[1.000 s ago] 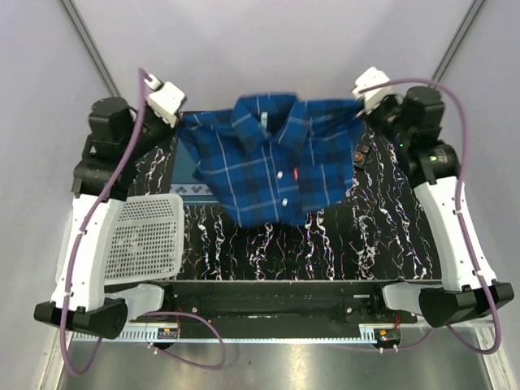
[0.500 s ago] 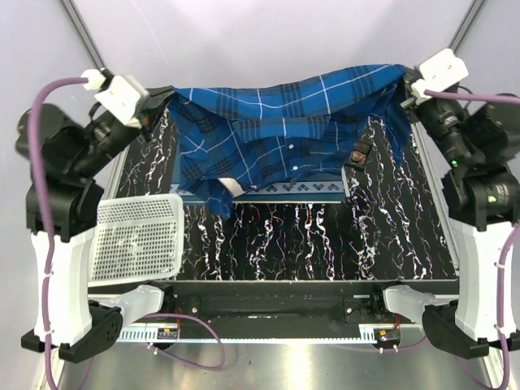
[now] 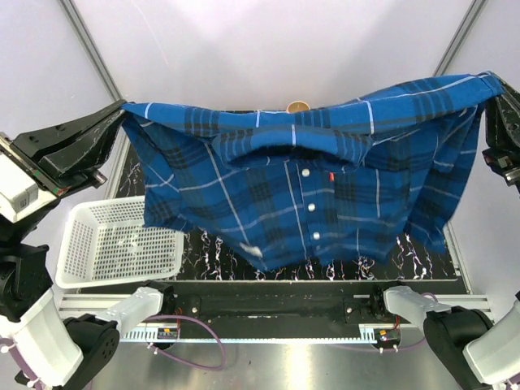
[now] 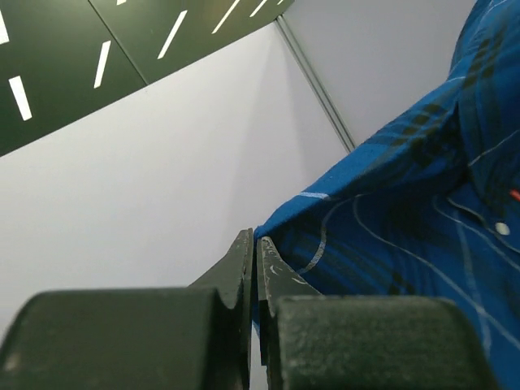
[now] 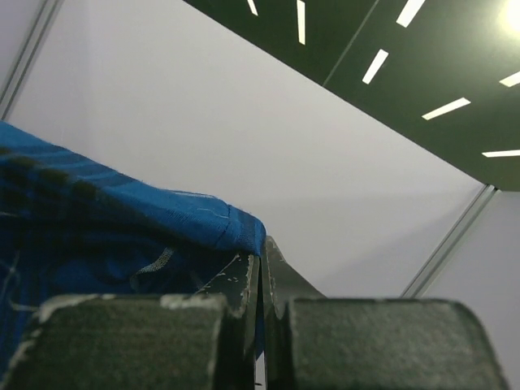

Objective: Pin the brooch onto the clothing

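The clothing, a blue and navy plaid shirt, hangs spread wide in the air, front facing the top camera, with its white buttons and collar showing. My left gripper is shut on its upper left corner. Fabric is pinched between the closed tips in the left wrist view, with the shirt draping away to the right. My right gripper is shut on the upper right corner, the cloth falling off to the left. I cannot make out the brooch for certain.
A small tan-orange round thing peeks over the shirt's top edge; I cannot tell what it is. A white mesh basket sits at the table's near left. The hanging shirt hides most of the black marbled table.
Both arms have swung up and outward, lifting the hanging shirt higher and stretching it out toward the camera. The dark item seen at the right of the table is now hidden behind it.
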You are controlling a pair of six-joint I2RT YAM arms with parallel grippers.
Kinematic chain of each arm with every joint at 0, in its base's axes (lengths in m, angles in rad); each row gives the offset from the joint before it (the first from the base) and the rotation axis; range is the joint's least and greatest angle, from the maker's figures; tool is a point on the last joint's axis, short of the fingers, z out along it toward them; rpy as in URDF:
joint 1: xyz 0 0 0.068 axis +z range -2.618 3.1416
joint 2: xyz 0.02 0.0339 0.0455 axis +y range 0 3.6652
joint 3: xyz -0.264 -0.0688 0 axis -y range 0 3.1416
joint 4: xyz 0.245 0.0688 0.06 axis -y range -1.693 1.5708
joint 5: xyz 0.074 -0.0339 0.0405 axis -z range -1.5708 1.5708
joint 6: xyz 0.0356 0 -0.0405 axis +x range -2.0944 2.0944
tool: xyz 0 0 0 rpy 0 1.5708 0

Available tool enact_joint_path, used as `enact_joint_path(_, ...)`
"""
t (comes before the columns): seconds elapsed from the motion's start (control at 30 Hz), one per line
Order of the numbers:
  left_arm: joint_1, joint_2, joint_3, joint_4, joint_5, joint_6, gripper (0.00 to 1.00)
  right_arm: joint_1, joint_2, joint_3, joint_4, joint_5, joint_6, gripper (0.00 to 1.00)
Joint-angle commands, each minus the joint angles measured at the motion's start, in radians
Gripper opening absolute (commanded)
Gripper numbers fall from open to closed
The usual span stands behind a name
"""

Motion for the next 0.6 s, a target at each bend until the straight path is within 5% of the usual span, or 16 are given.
enact_joint_path(0.0,-0.001,0.067,-0.029,0.038,-0.044,-0.062,0.0,0.002,0.075,-0.07,-0.104,0.033,-0.001,0.0)
enact_joint_path(0.3,-0.001,0.207,-0.284,0.049,-0.314,0.045,0.0,0.001,0.13,-0.507,0.1,0.265,-0.082,0.0)
enact_joint_path(0.5,-0.001,0.515,-0.338,0.153,-0.343,0.096,0.0,0.001,0.296,-0.753,0.244,0.32,-0.046,0.0)
enact_joint_path(0.53,0.007,0.575,-0.304,0.135,-0.366,0.088,0.0,-0.004,0.386,-0.75,0.243,0.329,-0.027,0.19)
enact_joint_path(0.57,0.01,0.733,-0.245,0.089,-0.366,0.091,0.11,-0.002,0.435,-0.727,0.232,0.366,-0.023,0.34)
